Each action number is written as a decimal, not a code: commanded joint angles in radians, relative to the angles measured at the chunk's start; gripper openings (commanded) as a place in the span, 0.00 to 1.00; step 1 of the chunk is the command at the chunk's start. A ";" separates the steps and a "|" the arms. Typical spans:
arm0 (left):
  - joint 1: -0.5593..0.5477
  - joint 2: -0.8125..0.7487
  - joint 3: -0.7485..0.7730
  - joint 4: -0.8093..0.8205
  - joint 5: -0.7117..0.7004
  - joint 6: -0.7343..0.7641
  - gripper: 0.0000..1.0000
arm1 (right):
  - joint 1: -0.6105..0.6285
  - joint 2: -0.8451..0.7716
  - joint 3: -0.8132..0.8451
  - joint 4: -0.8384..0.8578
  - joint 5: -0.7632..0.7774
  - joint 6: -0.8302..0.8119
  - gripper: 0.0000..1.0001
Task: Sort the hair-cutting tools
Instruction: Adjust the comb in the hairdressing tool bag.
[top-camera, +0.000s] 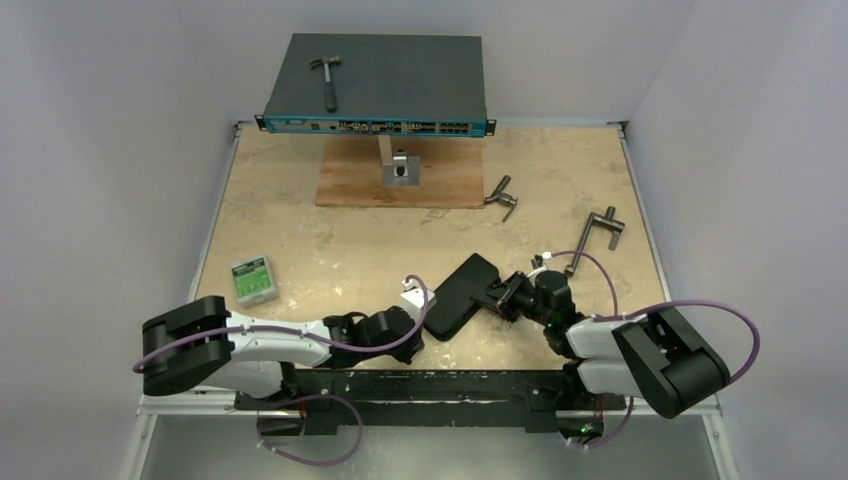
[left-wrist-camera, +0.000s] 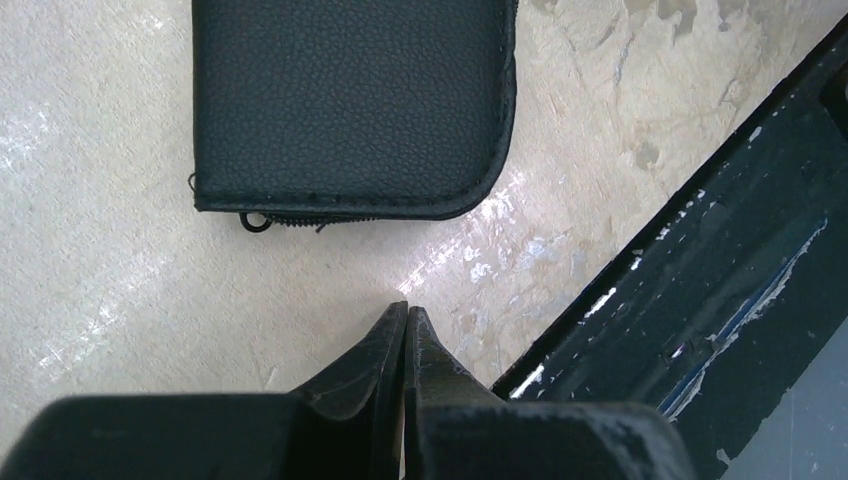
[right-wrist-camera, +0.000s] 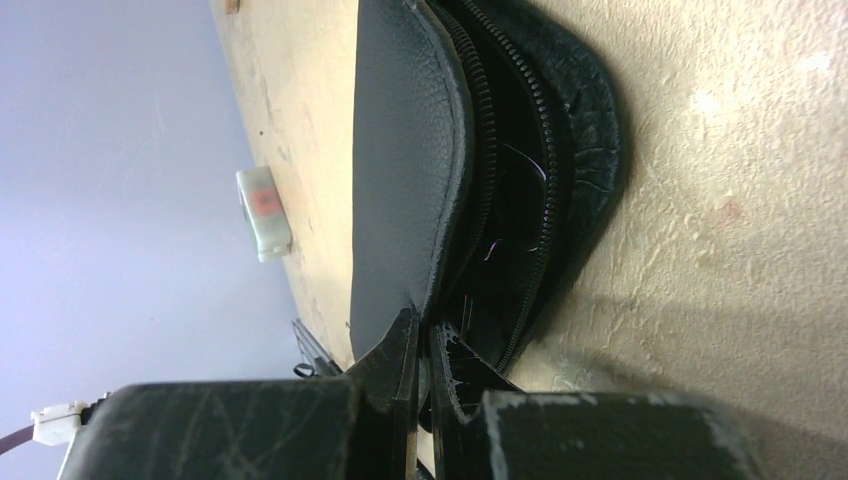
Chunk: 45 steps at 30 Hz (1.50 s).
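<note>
- Holds right fingers (right-wrist-camera: 395, 350) clenched against the lifted lid edge of a black zip case (top-camera: 460, 297); actual pinch on the leather impossible to confirm.
- Holds left fingers (left-wrist-camera: 375, 360) clenched on nothing, just short of the case's short end, with a strip of bare tabletop (left-wrist-camera: 120, 250) between tips and zip pull.
- Shows none of the hair-cutting tools in any view: no scissors, no comb, no clip. Judged to be inside the case, with its zip gaping open in the right wrist view.
- Lays the case with its long axis from 1 o'clock to 7 o'clock in the overhead view.
- Places right fingers on the case's 3 o'clock flank and left fingers off its 7 o'clock end.
- Finds the case dead ahead at 12 o'clock from the left tips, short edge square across; also at 12 o'clock from the right tips, seen edge-on along the open zip.
- Stretches the left arm low along the near edge toward 3 o'clock.
- Reaches the right forearm toward 10 o'clock, wrist rolled onto its side.
- Favours the left arm for the next move, already close enough to pin the 7 o'clock end; leaves the right arm still, in contact with the lid.
</note>
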 joint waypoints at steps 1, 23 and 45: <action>-0.016 -0.042 0.027 -0.074 -0.092 -0.029 0.00 | 0.005 -0.009 -0.015 -0.008 0.068 0.007 0.00; 0.099 -0.095 0.037 -0.088 -0.114 -0.030 0.52 | 0.004 -0.126 0.069 -0.173 0.009 -0.002 0.00; 0.143 -0.302 0.016 -0.079 -0.211 0.059 0.71 | 0.005 -0.044 0.285 -0.242 -0.109 -0.178 0.47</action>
